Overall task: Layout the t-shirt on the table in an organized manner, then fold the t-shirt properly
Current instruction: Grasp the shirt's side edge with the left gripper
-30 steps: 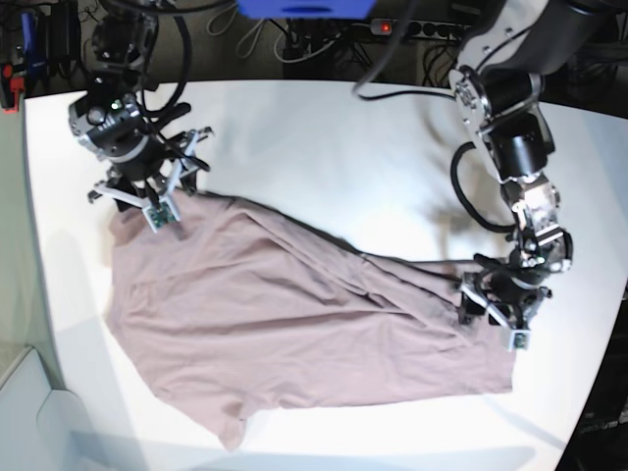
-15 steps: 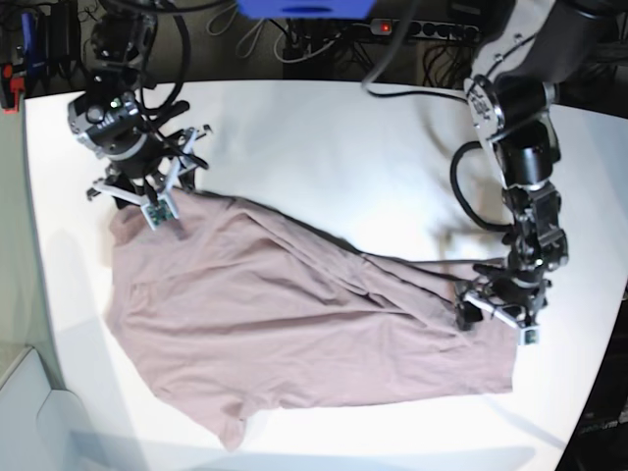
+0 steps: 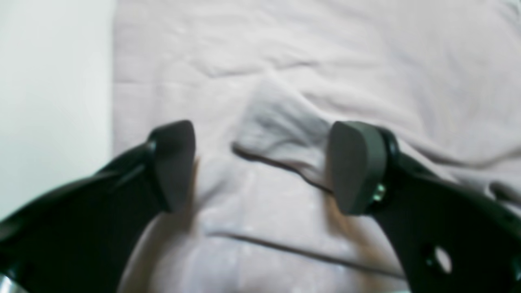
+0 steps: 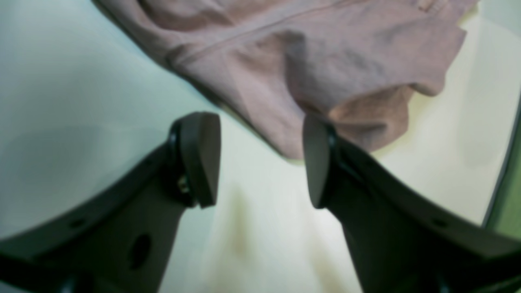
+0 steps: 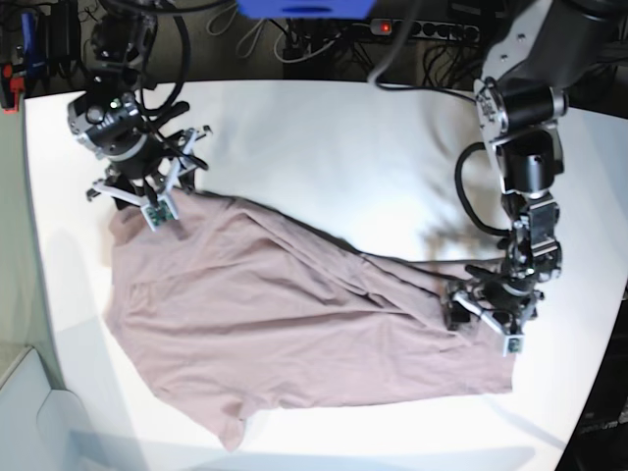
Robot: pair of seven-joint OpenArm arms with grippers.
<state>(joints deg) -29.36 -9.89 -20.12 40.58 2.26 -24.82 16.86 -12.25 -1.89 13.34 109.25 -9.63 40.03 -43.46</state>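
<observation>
The mauve-pink t-shirt (image 5: 285, 324) lies spread and creased across the white table (image 5: 324, 147), running from upper left to lower right. My left gripper (image 5: 481, 319) hovers open over the shirt's right end. In the left wrist view a small raised fold of the t-shirt (image 3: 285, 122) sits between the spread fingers of the left gripper (image 3: 260, 162), unclamped. My right gripper (image 5: 172, 186) stands open at the shirt's upper left corner. In the right wrist view the right gripper (image 4: 260, 158) is over bare table (image 4: 61, 81), with a crumpled corner of the t-shirt (image 4: 325, 53) just beyond its fingertips.
Cables and a power strip (image 5: 422, 29) run along the table's far edge, beside a blue object (image 5: 304, 8). The table's curved right edge (image 5: 613, 294) is close to the left arm. A pale surface (image 5: 25, 412) lies off the lower left corner.
The left gripper's jaws have spread wider over the shirt's right end, and its wrist has shifted slightly left. The right arm and the shirt have stayed put.
</observation>
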